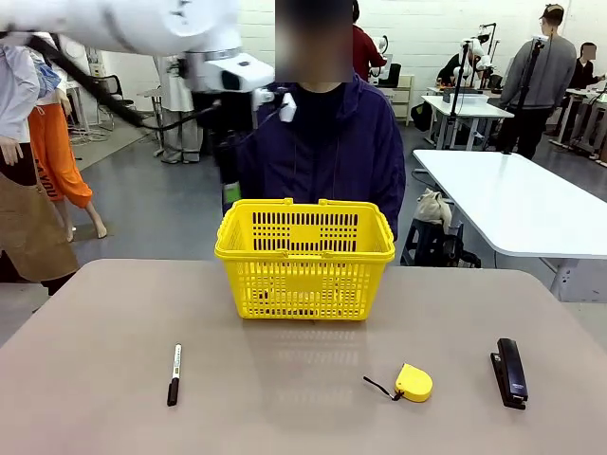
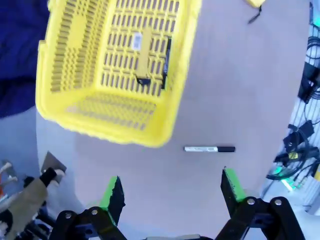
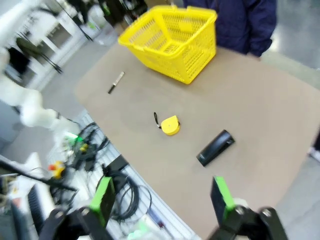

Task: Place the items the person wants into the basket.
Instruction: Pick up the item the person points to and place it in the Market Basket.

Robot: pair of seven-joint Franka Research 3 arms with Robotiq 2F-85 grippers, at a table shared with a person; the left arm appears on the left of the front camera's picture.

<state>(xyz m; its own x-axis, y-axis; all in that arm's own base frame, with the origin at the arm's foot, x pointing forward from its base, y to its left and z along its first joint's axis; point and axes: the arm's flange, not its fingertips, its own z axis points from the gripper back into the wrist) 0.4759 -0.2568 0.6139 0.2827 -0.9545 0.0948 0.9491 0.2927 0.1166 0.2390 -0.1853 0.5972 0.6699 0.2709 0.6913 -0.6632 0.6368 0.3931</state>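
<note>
The yellow basket (image 1: 304,258) stands at the table's far middle, in front of the person (image 1: 327,147) in the dark jacket. Seen from above, the basket (image 2: 75,107) holds a yellow-and-black utility knife (image 2: 141,52) and a thin black pen (image 2: 166,59). A small yellow tape measure (image 1: 413,382) (image 3: 170,125) lies on the table at the near right. My left gripper (image 1: 229,190) (image 2: 172,187) hangs open and empty, high beside the basket's far left corner. My right gripper (image 3: 162,195) is open and empty, high above the table's right edge.
A black marker with a white band (image 1: 174,373) (image 2: 209,148) (image 3: 116,82) lies at the near left. At the near right lies a black stapler (image 1: 509,372) (image 3: 215,147). Cables and gear sit below the table's edge (image 3: 95,150).
</note>
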